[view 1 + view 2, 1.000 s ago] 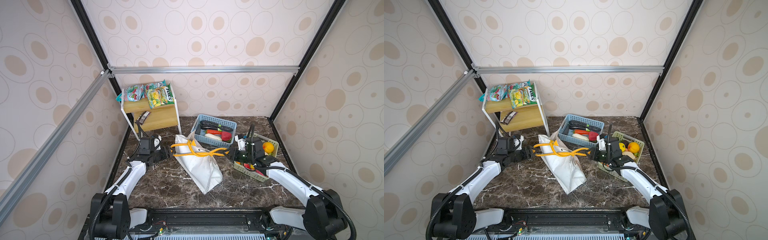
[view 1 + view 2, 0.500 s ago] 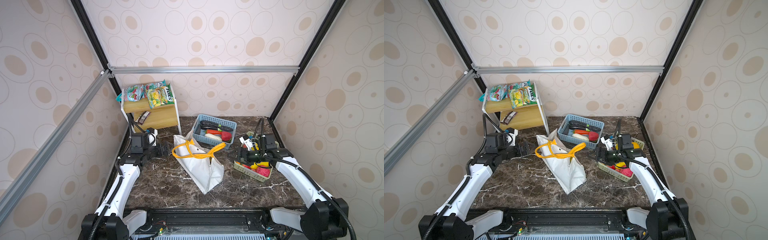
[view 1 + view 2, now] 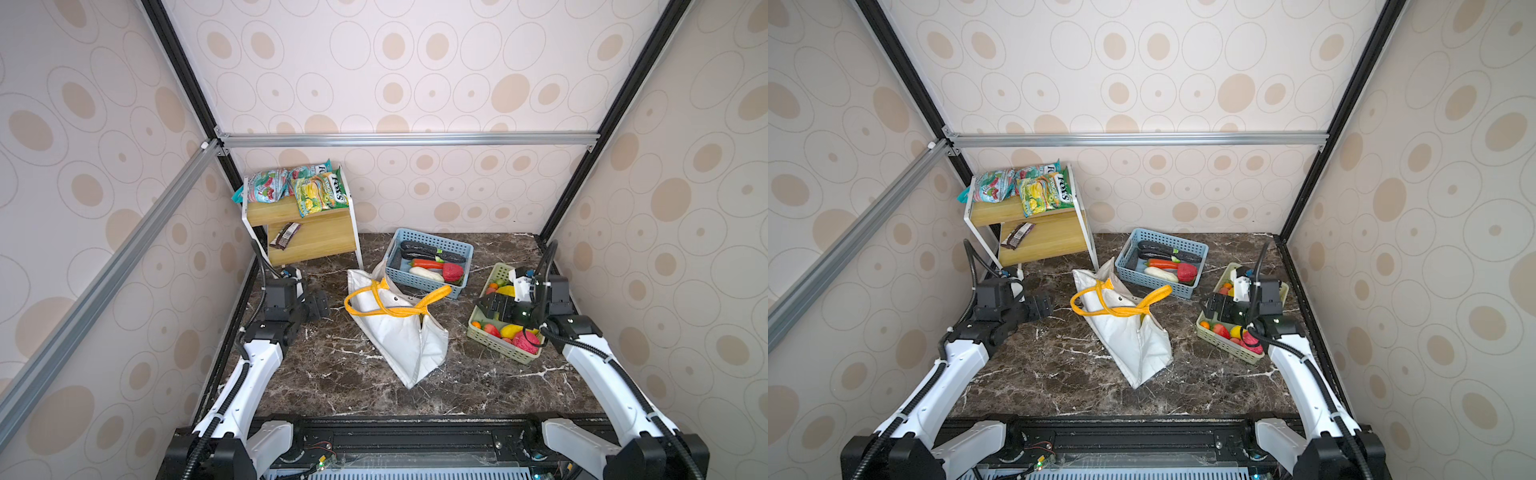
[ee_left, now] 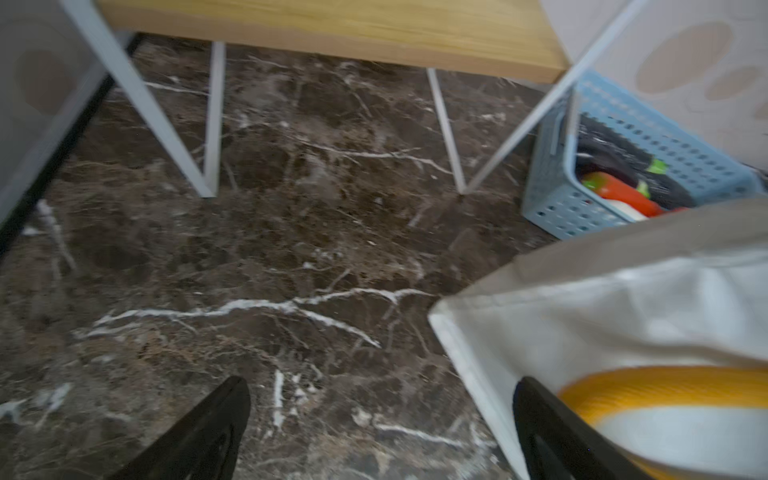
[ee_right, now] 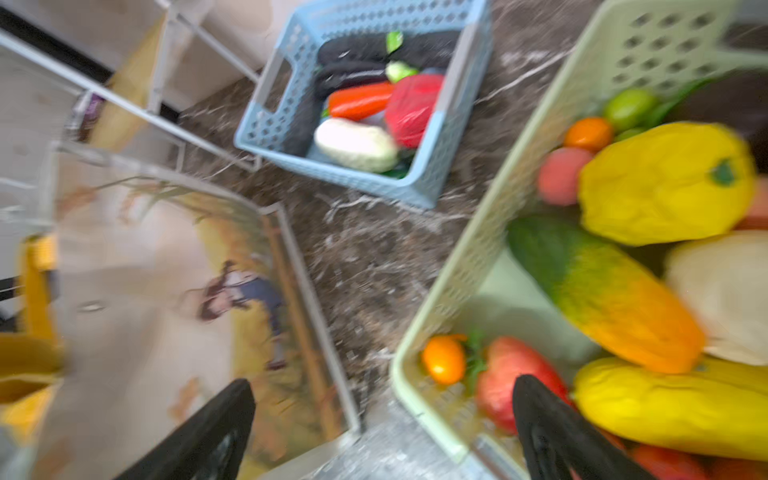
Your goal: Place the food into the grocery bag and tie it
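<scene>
The white grocery bag (image 3: 399,336) (image 3: 1129,336) lies on its side mid-table, its yellow handles (image 3: 395,307) crossed in slack loops over its mouth. Whatever food is inside it is hidden. My left gripper (image 3: 322,304) (image 3: 1044,306) (image 4: 382,386) stands open just left of the bag, one finger (image 4: 552,432) close beside the bag's cloth (image 4: 602,316). My right gripper (image 3: 486,303) (image 3: 1210,305) (image 5: 382,386) is open and empty over the near left edge of the green basket (image 5: 469,257). The bag's printed side (image 5: 166,311) shows beside it.
A blue basket (image 3: 419,284) (image 3: 1154,286) behind the bag holds toy vegetables (image 3: 432,266). The green basket (image 3: 494,343) at the right holds toy fruit (image 3: 515,332). A wooden shelf (image 3: 307,232) with snack packets (image 3: 307,187) stands at the back left.
Both grippers have opened and let go of the yellow handles, which were stretched taut between them and now hang slack. Both arms have drawn outward, away from the bag.
</scene>
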`<state>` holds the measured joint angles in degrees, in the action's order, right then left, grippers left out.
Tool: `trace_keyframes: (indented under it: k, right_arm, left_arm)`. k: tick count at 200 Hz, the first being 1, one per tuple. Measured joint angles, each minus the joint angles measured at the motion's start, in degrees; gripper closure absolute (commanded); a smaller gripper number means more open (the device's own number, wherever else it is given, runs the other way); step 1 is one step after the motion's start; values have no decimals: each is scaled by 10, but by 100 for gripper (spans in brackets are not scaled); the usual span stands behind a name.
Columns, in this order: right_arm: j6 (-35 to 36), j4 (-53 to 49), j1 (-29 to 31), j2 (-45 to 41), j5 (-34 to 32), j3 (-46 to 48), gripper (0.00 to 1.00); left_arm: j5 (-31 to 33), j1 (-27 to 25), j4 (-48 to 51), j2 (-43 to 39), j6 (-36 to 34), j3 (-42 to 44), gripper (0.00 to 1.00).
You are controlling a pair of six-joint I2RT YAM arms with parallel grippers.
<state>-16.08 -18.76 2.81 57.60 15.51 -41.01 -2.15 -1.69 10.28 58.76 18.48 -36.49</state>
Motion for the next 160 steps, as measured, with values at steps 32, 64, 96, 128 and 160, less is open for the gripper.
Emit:
trace_keyframes:
  k: [32, 64, 96, 128, 160]
  right_arm:
    - [47, 128, 0, 20, -148, 96, 0]
    - [96, 298, 0, 98, -221, 153, 0]
    - [119, 451, -2, 172, -229, 165, 0]
    - [140, 538, -2, 248, -215, 163, 0]
    - [155, 617, -2, 299, -204, 163, 0]
  left_arm:
    - [72, 0, -226, -81, -79, 211, 1]
    - [78, 1, -395, -64, -148, 295, 1]
    - [70, 1, -585, 65, -159, 297, 1]
    - [49, 1, -737, 184, -160, 297, 1]
    - [42, 1, -860, 300, -165, 288, 1]
